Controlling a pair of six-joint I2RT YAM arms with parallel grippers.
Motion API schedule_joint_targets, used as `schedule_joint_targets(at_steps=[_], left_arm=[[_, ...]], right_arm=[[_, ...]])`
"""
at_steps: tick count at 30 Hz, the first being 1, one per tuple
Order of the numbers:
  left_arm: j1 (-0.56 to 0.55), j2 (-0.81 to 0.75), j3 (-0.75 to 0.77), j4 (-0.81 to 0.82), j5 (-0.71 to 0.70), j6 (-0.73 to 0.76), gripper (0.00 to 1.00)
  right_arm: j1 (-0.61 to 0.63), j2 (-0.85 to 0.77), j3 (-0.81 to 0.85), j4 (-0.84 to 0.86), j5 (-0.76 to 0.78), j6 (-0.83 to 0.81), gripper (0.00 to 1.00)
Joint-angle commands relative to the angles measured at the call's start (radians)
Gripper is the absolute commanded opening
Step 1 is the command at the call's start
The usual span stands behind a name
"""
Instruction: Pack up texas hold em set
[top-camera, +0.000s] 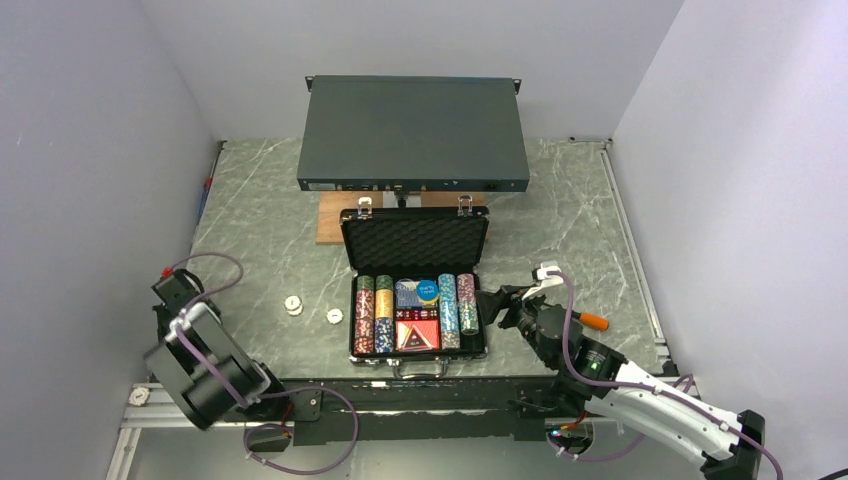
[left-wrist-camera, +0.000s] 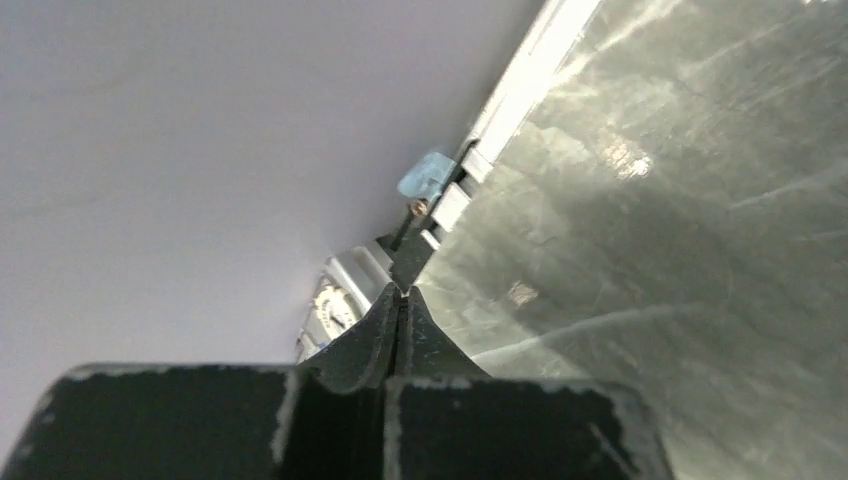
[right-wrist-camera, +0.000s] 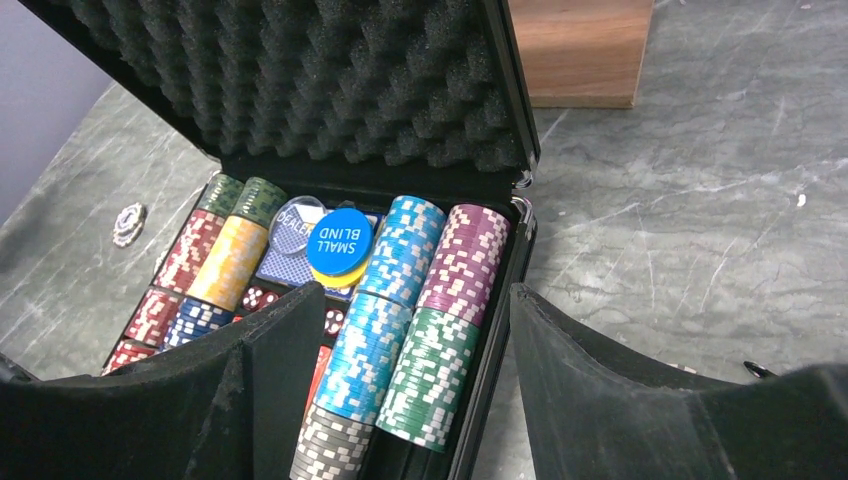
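A grey, stone-look tabletop (top-camera: 260, 230) sits between plain pale walls. The right gripper (right-wrist-camera: 410, 300) is spread wide and holds nothing. It hangs just beside the right side of the case (top-camera: 418, 357) and points in at the chips (right-wrist-camera: 450, 320). The left gripper (left-wrist-camera: 403, 296) is pinched tight with nothing in it, far off by the left edge of the tabletop. The case stands in the middle of the tabletop with its lid (top-camera: 415, 240) up. The chips lie in neat rows inside, and a blue disc (right-wrist-camera: 339, 241) rests on the cards (right-wrist-camera: 283, 262) in the middle. Three white discs (top-camera: 293, 303) lie on the tabletop to the left of the case, well apart from it. So the packing looks partly done. I think the discs should go in next. They are thin and flat, so a gripper must open, come down low and pinch one by its edge. After that the lid needs a push down to close.
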Motion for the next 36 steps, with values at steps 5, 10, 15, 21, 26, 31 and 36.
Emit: schedule_joint_targets(at_steps=[5, 10, 15, 21, 26, 31, 36], left_arm=[[-0.024, -0.199, -0.03, -0.059, -0.065, -0.074, 0.06], [-0.002, -0.141, -0.053, -0.009, -0.128, -0.057, 0.6], [0.109, -0.109, -0.042, 0.065, -0.196, -0.02, 0.48], [0.203, -0.121, -0.05, 0.135, -0.231, -0.021, 0.13], [0.253, -0.041, -0.003, 0.157, -0.2, -0.03, 0.0], [0.267, 0.05, 0.023, 0.208, -0.178, -0.004, 0.0], [0.275, 0.088, 0.039, 0.238, -0.113, 0.002, 0.0]], right_arm=[[0.0, 0.021, 0.0, 0.02, 0.004, 0.007, 0.7], [-0.001, 0.013, -0.001, 0.016, 0.009, 0.008, 0.7], [0.0, 0.013, -0.003, 0.022, 0.004, 0.005, 0.7], [0.0, 0.03, -0.002, 0.032, -0.01, 0.003, 0.7], [0.0, 0.026, -0.004, 0.035, -0.019, 0.001, 0.7], [0.001, 0.023, -0.004, 0.035, -0.023, -0.001, 0.7], [0.001, 0.043, -0.004, 0.047, -0.028, -0.005, 0.69]])
